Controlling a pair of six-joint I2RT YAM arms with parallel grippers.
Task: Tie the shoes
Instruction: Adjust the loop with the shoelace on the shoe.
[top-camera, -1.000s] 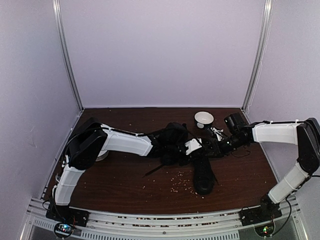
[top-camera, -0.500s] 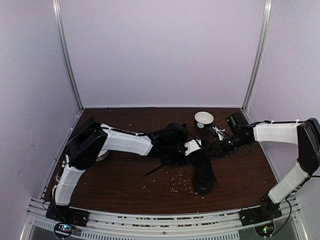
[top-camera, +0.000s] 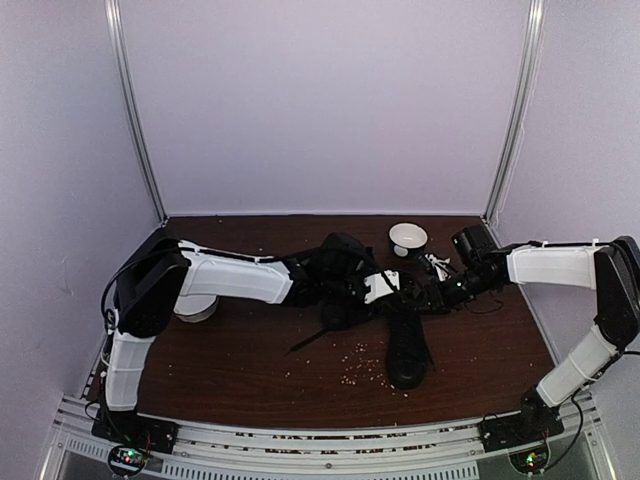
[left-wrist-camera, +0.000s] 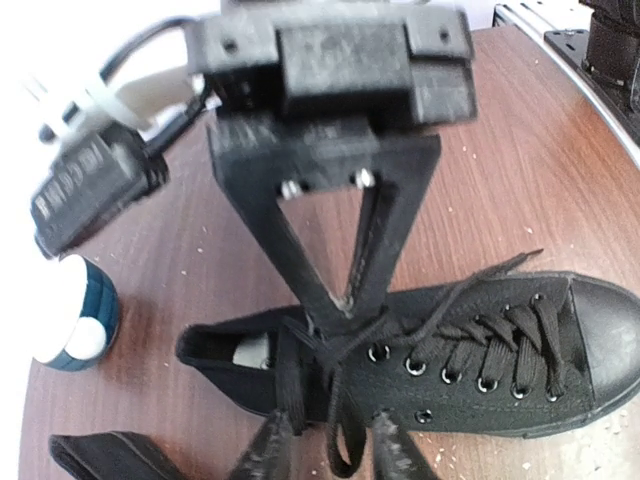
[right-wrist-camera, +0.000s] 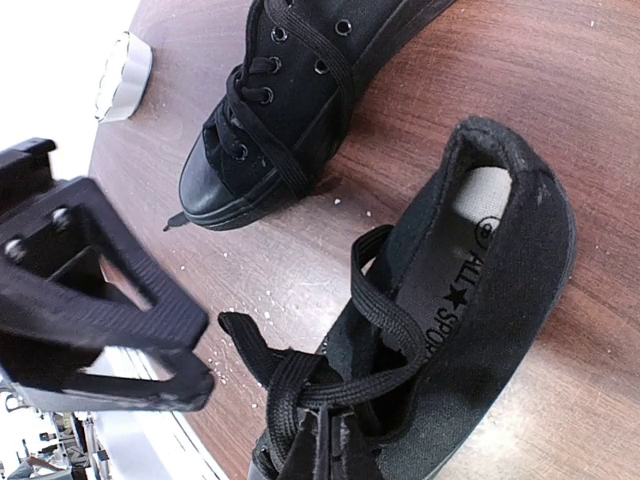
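Seen from above, both arms meet over the middle of the desk (top-camera: 230, 370), above the heel of a black sneaker (top-camera: 408, 350) whose toe points to the near edge. A white bowl (top-camera: 408, 237) sits by the far edge.

In the left wrist view, the left end effector (left-wrist-camera: 332, 428) has its fingers apart, with a loop of the laces (left-wrist-camera: 287, 380) hanging between them. The right end effector (left-wrist-camera: 345, 298) pinches the laces at the collar.

The right wrist view shows that end effector clamped on the laces. A second sneaker (right-wrist-camera: 290, 100) lies beyond.

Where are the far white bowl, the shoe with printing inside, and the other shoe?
far white bowl (top-camera: 408, 237): top view, its inside.
shoe with printing inside (right-wrist-camera: 545, 260): right wrist view, heel canvas.
other shoe (right-wrist-camera: 300, 100): right wrist view, laced front.
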